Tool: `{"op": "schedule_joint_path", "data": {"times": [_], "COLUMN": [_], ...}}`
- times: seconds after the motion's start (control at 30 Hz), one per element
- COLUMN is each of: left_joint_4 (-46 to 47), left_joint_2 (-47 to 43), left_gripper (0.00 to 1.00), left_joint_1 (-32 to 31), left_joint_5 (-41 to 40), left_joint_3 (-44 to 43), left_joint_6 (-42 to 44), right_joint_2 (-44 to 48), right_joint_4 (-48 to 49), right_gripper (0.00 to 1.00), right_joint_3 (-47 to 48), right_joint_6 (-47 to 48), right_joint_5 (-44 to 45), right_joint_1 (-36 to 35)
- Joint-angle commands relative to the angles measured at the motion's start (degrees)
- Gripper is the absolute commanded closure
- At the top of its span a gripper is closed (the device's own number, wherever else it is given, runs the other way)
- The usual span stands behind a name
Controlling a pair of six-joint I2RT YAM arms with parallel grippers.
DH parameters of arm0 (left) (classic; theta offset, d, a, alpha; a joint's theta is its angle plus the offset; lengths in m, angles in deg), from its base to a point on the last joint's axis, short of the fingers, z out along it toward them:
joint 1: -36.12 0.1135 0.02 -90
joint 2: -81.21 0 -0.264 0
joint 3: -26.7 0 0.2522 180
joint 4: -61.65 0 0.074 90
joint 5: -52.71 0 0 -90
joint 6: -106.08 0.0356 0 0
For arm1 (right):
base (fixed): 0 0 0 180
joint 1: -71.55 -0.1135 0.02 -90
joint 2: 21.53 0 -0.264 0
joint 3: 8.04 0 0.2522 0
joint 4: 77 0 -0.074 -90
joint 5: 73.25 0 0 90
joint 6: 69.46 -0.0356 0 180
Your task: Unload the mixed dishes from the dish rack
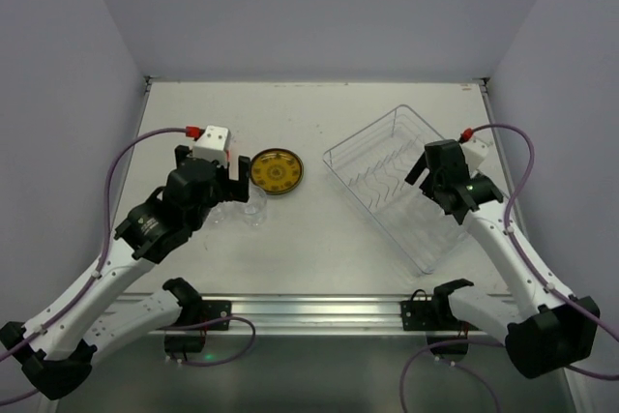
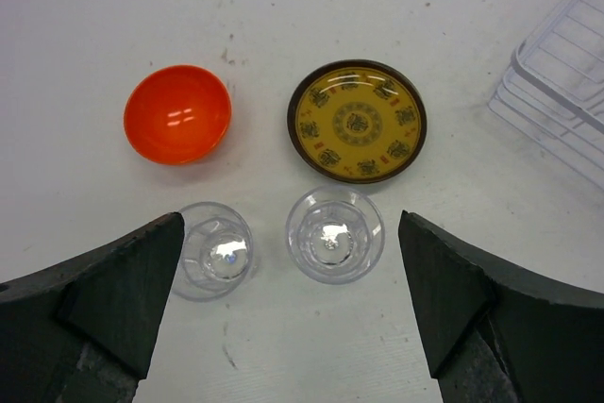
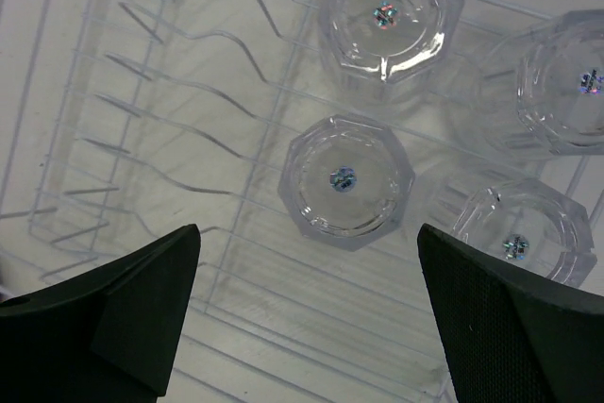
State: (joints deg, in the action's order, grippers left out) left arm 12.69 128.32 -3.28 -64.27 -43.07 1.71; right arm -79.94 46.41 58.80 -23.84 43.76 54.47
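Though left end effector (image 2: pixel 291 261) and right end effector (image 3: pixel 309 266) gape empty, the yellow plate (image 2: pixel 357 122) bears illegible markings.

Four clear cups (image 3: pixel 346 181) stand inside the clear dish rack (image 3: pixel 255 318)

Left gripper (image 2: pixel 289 233) hangs wide open over 2 cups (image 2: pixel 215 250) (image 2: pixel 335 233) on the table (image 2: pixel 85 7). There's only a narrow gap between those 2, but the outer side of each is bare. Just past them sit the bowl (image 2: pixel 177 113) and plate (image 2: pixel 357 122), apart, with a lane of table between. There's a short bare stretch from the plate across to the rack (image 1: pixel 382 220). Inside the rack, the right gripper (image 3: pixel 309 233) is spread above 4 cups (image 3: pixel 347 179) (image 3: pixel 389 16) (image 3: pixel 566 82) (image 3: pixel 514 228) packed close on 1 side, and the wires (image 3: pixel 179 120) crowd the other. The middle cup has some room toward the wires.
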Motion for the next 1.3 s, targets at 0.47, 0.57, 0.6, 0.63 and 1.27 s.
{"op": "schedule_joint_path", "data": {"times": [0.47, 0.57, 0.6, 0.63, 1.27], "left_joint_4": [5.0, 5.1, 5.1, 5.2, 5.7], "left_joint_2": [-3.5, -3.6, -3.5, -3.3, -2.0], "left_gripper": [0.00, 0.00, 0.00, 0.00, 0.00], "left_joint_1": [0.2, 0.2, 0.2, 0.2, 0.2], "left_joint_5": [0.2, 0.7, 1.1, 1.8, 5.8], "left_joint_3": [6.6, 6.9, 7.0, 7.1, 7.6], "left_joint_6": [-1.5, -1.5, -1.4, -1.3, -0.9], "right_joint_2": [-8.3, -9.9, -10.1, -10.1, -13.1], "right_joint_4": [-3.7, -1.6, -0.6, 0.5, 4.9], "right_gripper": [0.01, 0.01, 0.01, 0.01, 0.09], "right_joint_3": [2.3, 2.2, 2.1, 1.8, -1.9], "right_joint_6": [-6.2, -5.8, -5.4, -4.7, -8.1], "right_joint_5": [8.2, 8.1, 7.6, 6.8, 5.3], "right_joint_1": [2.8, 3.1, 3.3, 3.6, 4.2]}}
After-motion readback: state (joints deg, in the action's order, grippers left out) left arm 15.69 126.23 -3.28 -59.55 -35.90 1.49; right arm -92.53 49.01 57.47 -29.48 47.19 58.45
